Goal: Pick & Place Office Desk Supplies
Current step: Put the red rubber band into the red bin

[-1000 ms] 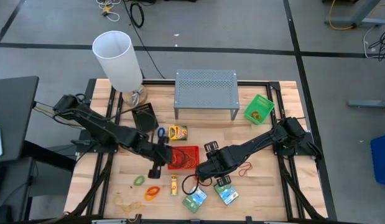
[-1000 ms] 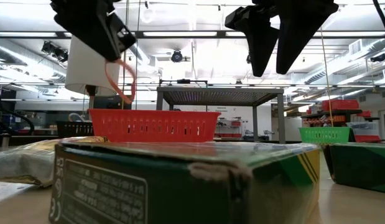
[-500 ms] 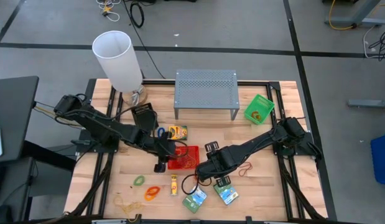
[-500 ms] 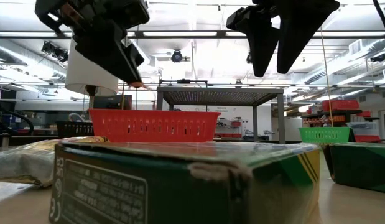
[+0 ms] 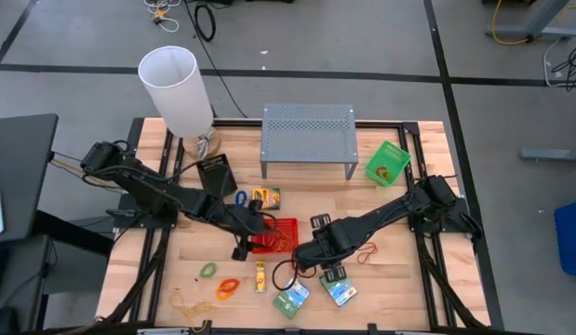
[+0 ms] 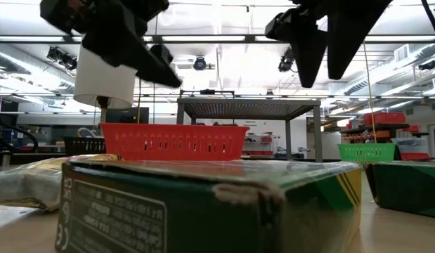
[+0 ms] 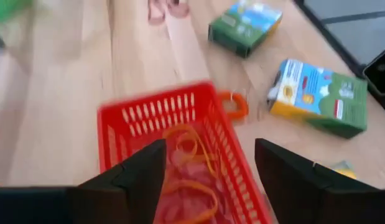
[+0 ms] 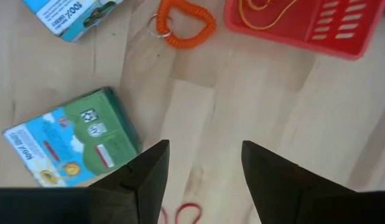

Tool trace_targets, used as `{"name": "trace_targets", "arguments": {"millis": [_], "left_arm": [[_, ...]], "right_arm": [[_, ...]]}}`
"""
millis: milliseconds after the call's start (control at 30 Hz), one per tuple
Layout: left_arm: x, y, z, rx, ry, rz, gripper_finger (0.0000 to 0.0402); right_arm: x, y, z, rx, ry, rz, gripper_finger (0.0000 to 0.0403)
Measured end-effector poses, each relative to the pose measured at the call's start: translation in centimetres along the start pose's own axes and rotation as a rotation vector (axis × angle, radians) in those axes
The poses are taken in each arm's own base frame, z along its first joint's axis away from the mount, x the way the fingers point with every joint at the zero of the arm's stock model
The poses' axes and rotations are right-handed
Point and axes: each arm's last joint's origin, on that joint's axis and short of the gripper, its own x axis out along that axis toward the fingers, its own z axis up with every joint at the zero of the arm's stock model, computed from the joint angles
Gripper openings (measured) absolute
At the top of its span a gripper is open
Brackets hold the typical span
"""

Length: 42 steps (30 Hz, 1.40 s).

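Observation:
The red mesh tray sits mid-table with orange rubber bands lying inside it. My left gripper hovers open above the tray's left part, also seen in the low view, and holds nothing. My right gripper hangs open over bare wood just right of the tray, above a green-blue packet and a red rubber band. An orange coil ring lies beside the tray. The crayon box and the black box lie farther back.
The grey perforated stand and the white lampshade stand at the back. A green mesh tray sits at the far right. Two packets, an orange band and a green band lie near the front edge.
My left gripper has moved toward the table's right over the red tray and opened. The orange rubber band that hung from its fingers has dropped out of the hold and no longer hangs there.

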Motion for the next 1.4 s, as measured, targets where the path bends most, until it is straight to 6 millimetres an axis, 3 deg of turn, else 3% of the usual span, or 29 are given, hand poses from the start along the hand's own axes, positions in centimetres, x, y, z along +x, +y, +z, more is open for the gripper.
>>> {"name": "trace_targets", "arguments": {"millis": [133, 267, 433, 567, 700, 867, 1033, 1200, 1400], "left_arm": [[-0.1, -0.1, 1.1, 0.083, -0.118, -0.024, 0.0253], [-0.4, -0.3, 2.5, 0.178, -0.320, -0.086, 0.0253], [-1.6, 0.1, 1.7, 0.254, -0.649, -0.168, 0.0252], [-2.2, 1.5, -0.5, 0.186, -0.721, -0.158, 0.0252], [-2.1, 2.1, -2.4, 0.137, -0.675, -0.139, 0.0252], [-2.2, 1.8, -3.4, 0.140, -0.650, -0.137, 0.0252], [-2.3, 1.7, -4.0, 0.155, -0.642, -0.135, 0.0252], [-2.3, 1.8, -4.9, 0.160, -0.610, -0.110, 0.0252], [-2.7, 2.2, -5.8, 0.145, -0.589, -0.073, 0.0252]], "right_arm": [[0.8, 0.3, -0.2, 0.004, 0.006, 0.030, 0.0208], [3.8, 0.7, -0.7, -0.009, 0.005, 0.105, 0.0208], [7.2, 1.0, -1.5, -0.010, -0.074, 0.161, 0.0208], [6.5, 0.8, -1.6, 0.013, -0.247, 0.162, 0.0208], [3.9, 0.3, -2.3, 0.032, -0.451, 0.127, 0.0208], [1.9, -0.7, -5.9, 0.082, -0.615, 0.098, 0.0208], [3.0, -1.6, -11.2, 0.219, -0.708, 0.116, 0.0208], [5.5, -2.1, -15.9, 0.389, -0.580, 0.145, 0.0208], [6.8, -1.7, -18.1, 0.450, -0.335, 0.169, 0.0208]]}}
